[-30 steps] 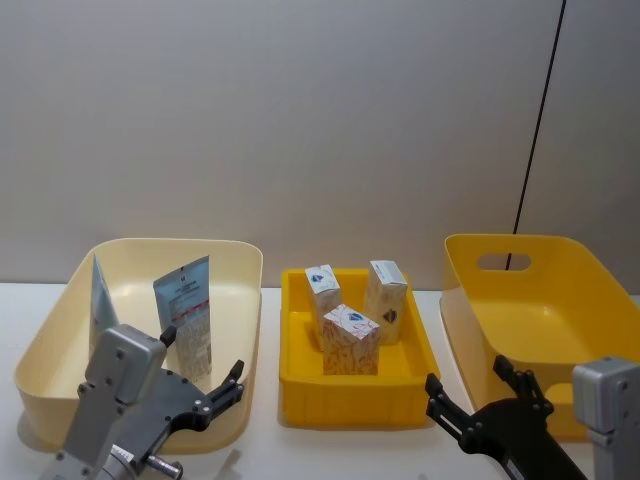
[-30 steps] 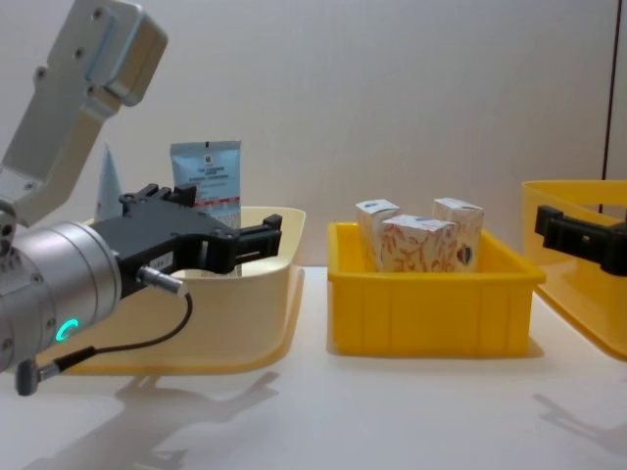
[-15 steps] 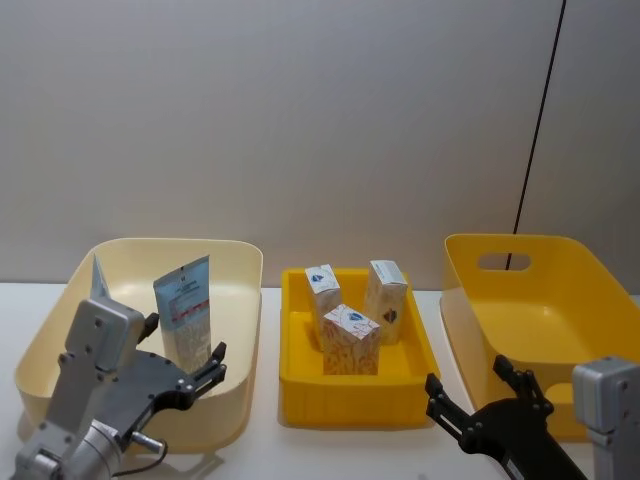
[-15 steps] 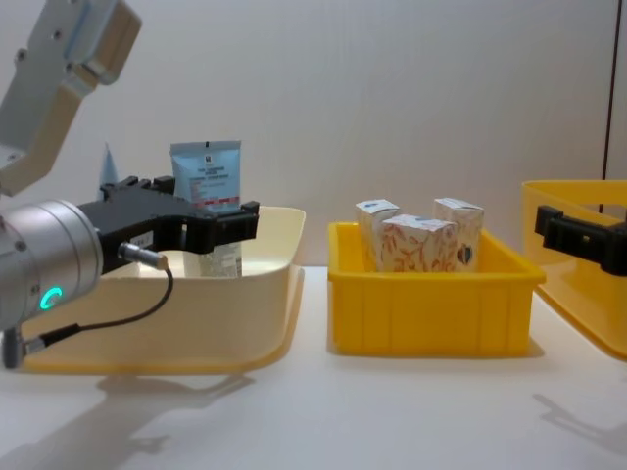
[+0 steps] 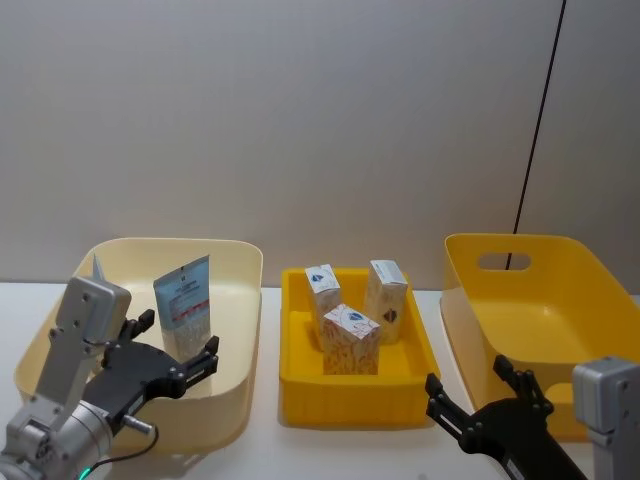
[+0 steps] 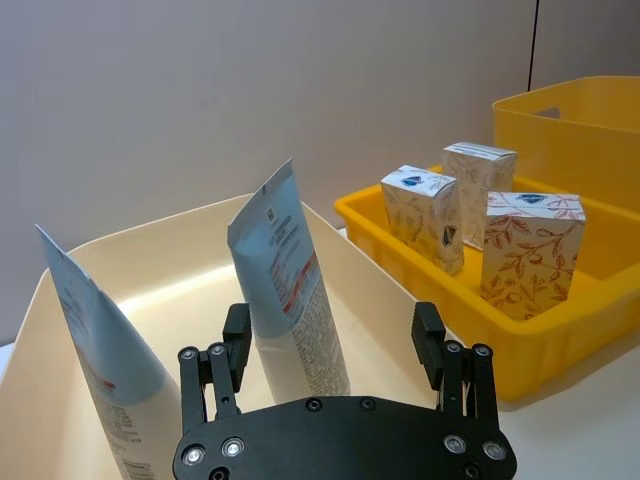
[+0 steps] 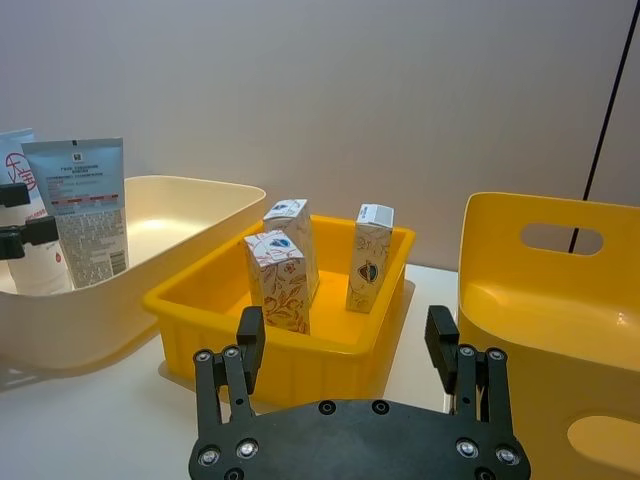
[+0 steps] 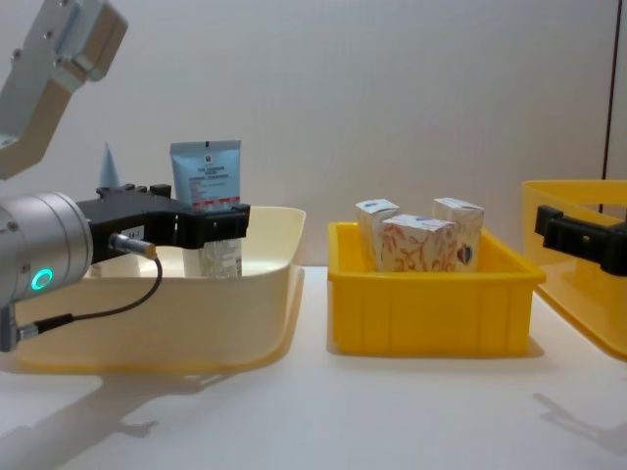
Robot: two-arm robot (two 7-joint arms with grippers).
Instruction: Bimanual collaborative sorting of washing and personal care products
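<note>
The left gripper [image 5: 178, 340] hangs over the near part of the cream bin [image 5: 180, 243], and its two black fingers [image 6: 237, 338] are wide apart. The tube [image 6: 290, 290] stands upright in this bin, directly in front of the gripper and in line with the gap between the fingers. From the chest view one finger crosses in front of the lower part of the tube [image 8: 206, 176]. I cannot tell if the fingers touch it. The tube is flat and light blue, with a red band, small print and a white lower end, and its top edge is straight and sealed. A second tube [image 6: 95, 340] of the same kind leans at the far left side of the bin.

The cream bin is smooth plastic with rounded corners. Beside it on the white surface [image 8: 392, 411] is a smaller yellow tray [image 5: 350, 390] with straight walls. Three cartons [image 5: 351, 340] stand upright in the tray, one in front and two behind it. They are white cardboard with an orange leaf pattern and a blue logo.

The right gripper [image 5: 466, 378] is low at the right, near a deep yellow bin [image 5: 540, 300] that has a handle hole. Its fingers are also apart and hold nothing.
</note>
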